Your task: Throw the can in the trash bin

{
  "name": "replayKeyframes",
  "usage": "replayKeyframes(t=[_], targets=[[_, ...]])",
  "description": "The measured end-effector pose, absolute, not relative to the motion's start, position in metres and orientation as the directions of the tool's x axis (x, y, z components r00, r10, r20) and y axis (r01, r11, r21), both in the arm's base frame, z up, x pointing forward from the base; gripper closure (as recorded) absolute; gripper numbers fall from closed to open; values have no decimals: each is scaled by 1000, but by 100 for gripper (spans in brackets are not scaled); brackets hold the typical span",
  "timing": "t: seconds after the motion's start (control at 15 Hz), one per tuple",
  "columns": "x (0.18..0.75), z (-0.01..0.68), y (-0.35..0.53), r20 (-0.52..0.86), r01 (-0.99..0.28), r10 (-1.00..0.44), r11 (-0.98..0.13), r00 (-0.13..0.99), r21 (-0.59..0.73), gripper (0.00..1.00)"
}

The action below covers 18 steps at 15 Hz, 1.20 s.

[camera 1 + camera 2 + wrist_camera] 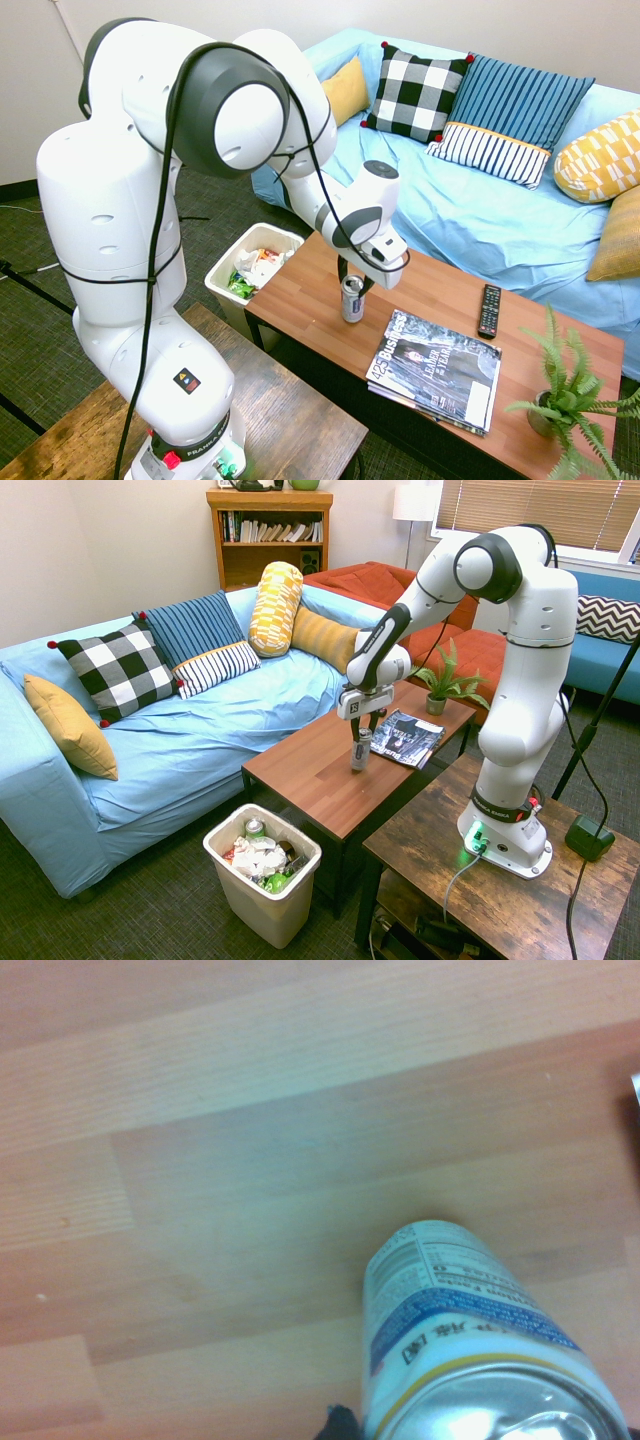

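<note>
The small silver-grey metal drink can (352,298) stands upright on the reddish-brown wooden desk (440,290), roughly mid-width and towards the end nearest the bin, with its base on the wood. The white arm's tool (355,283) is down over the top of it, the dark fingers reaching either side of the upper rim. They have pinched the can; the wrist view shows just the shiny lid and printed label close up.

The off-white rectangular plastic trash bin (262,900) sits on the floor just beyond the desk's short edge, already heaped with crumpled wrappers and what looks like another can.

The grip looks like the weak point: it is high on a smooth, thin-walled can, so a shallow or off-centre hold could let the can slip or tip on the lift and roll towards the glossy magazine (434,369) near the desk's front edge. A hard squeeze might dent it instead. Because the bin is nearly full, a can dropped from too high or near the rim could bounce off the pile onto the carpet.
</note>
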State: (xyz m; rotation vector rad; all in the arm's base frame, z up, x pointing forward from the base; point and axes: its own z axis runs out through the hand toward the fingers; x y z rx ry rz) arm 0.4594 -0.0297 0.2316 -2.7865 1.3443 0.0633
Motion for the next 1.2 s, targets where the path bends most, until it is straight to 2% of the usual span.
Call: replayKeyframes(t=[0.67,1.0,1.2], targets=[[485,329,147,89,-652,-664,-746,742,-132,100],[476,324,218,103,-598,-610,-791,786,-125,100],[473,318,229,108,-595,-605,-796,789,-114,100]])
